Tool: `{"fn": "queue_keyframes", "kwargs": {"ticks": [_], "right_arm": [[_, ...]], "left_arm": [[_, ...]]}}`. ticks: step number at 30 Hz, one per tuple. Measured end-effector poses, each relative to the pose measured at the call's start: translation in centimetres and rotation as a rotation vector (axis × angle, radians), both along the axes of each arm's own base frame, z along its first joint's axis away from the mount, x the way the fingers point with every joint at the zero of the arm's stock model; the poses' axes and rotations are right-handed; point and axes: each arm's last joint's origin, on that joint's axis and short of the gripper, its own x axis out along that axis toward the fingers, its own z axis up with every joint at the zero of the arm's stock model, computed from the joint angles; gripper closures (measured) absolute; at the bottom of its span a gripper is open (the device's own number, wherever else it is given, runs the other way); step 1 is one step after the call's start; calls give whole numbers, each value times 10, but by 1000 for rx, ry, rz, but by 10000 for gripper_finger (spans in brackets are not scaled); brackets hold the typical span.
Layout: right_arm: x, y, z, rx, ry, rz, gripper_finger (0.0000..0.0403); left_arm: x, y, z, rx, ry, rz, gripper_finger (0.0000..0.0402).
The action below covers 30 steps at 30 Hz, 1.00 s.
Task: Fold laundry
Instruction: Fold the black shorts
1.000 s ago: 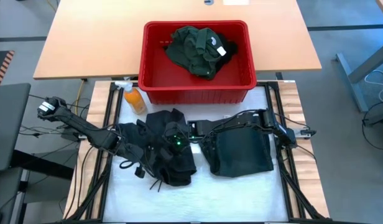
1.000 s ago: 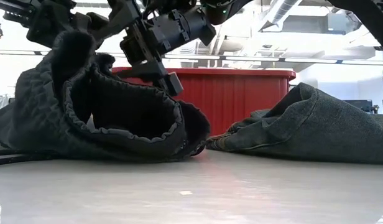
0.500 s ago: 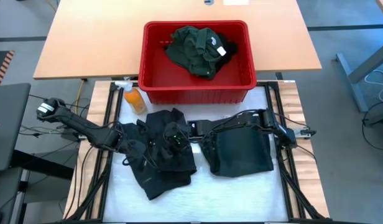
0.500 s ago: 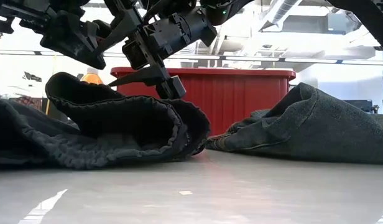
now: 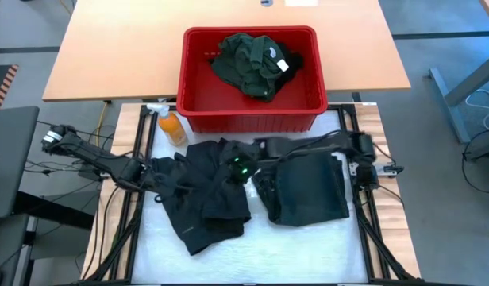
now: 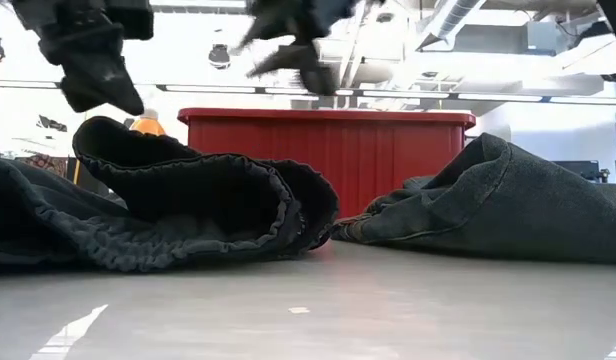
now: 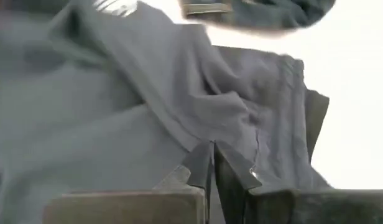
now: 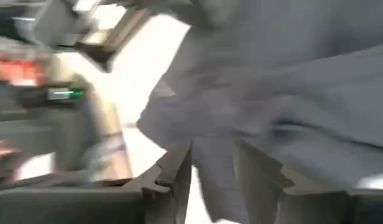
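Observation:
A black garment (image 5: 205, 199) lies crumpled and spread on the white mat, its ribbed hem (image 6: 178, 215) bulging toward the near edge. To its right rests a folded dark garment (image 5: 308, 191), seen as a low mound (image 6: 508, 205). A dark green shirt (image 5: 248, 63) with a white label sits in the red basket. My left gripper (image 5: 152, 171) hovers shut above the black garment's left part (image 7: 209, 152), clear of it in the low view (image 6: 113, 90). My right gripper (image 5: 243, 171) hangs open above the garment's right part (image 6: 288, 50), blurred in its wrist view (image 8: 213, 162).
The red basket (image 5: 193, 87) stands at the mat's far edge, its wall (image 6: 338, 150) behind both garments. An orange bottle (image 5: 171, 127) lies left of the basket. The right arm reaches over the folded garment. Bare white mat (image 5: 308, 246) lies along the near edge.
The black garment's left part, held up a second ago, has fallen and spread flat toward the near edge; its right part stayed put. My left gripper has moved level toward the far side. My right gripper has lifted up and moved toward the far right, quickly enough to blur.

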Motion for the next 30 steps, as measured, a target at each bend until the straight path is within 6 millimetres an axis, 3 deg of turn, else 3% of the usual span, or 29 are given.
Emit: {"fn": "queue_keyframes", "kwargs": {"ticks": [3,6,11,16,19,24,30], "right_arm": [[-29,-13,14,-172,59,-59,268],[-55,-30,20,-218,61,-93,268],[-89,-53,-1,-177,29,-178,268],[-116,-56,-16,-91,-38,-197,268],[-126,-54,-27,-76,-21,-192,269],[-136,-52,-29,-66,-30,-172,269],[-137,-53,-30,-83,-36,-126,269]], "left_arm": [[11,5,-2,-81,-25,92,356],[26,10,-9,-126,-45,163,312],[46,28,-34,-156,46,325,242],[70,52,-46,-152,-19,402,200],[82,64,-50,-138,-58,394,194],[92,83,-64,-126,45,441,193],[107,89,-69,-76,83,416,193]]}}
